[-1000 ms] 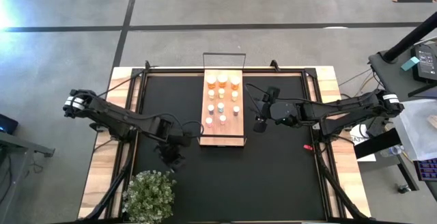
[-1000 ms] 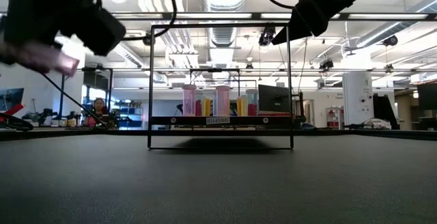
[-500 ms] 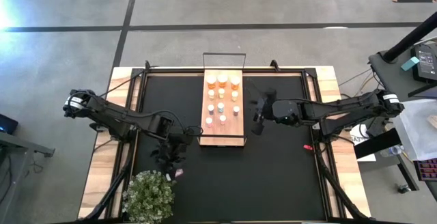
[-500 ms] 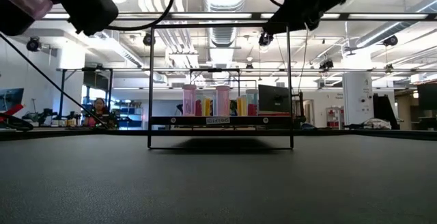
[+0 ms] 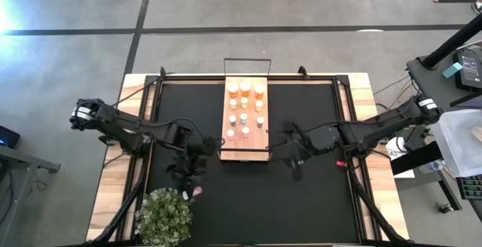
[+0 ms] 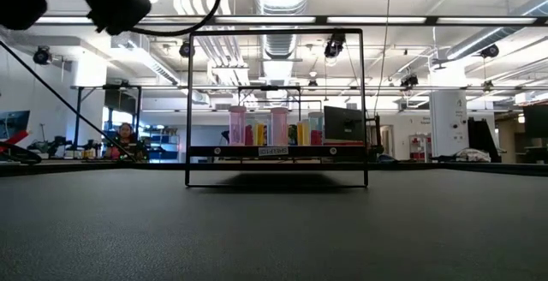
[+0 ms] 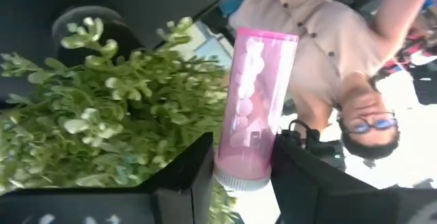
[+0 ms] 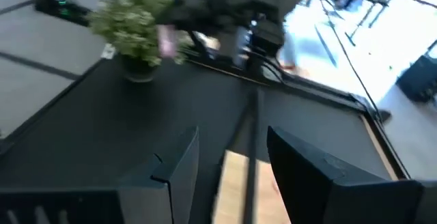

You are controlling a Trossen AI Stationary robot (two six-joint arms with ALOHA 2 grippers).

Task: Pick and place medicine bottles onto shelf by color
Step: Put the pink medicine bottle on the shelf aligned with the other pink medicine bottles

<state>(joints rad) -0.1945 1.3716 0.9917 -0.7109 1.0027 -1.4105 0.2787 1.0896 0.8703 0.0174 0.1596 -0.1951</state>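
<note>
Shelf (image 5: pixel 245 153) carrying amber, pink, pale medicine bottles (image 5: pixel 245 104) in rows, left claw (image 7: pixel 239 183) pinching pink bottle (image 7: pixel 256 101) beside potted plant (image 5: pixel 164 215), right claw (image 8: pixel 232 166) spread, empty, over bare tabletop (image 5: pixel 316 202) beside shelf's near corner.

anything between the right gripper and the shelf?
Nothing: in the high view only bare black mat lies between the right gripper and the shelf. The right wrist view shows its fingers apart with nothing between them.
</note>
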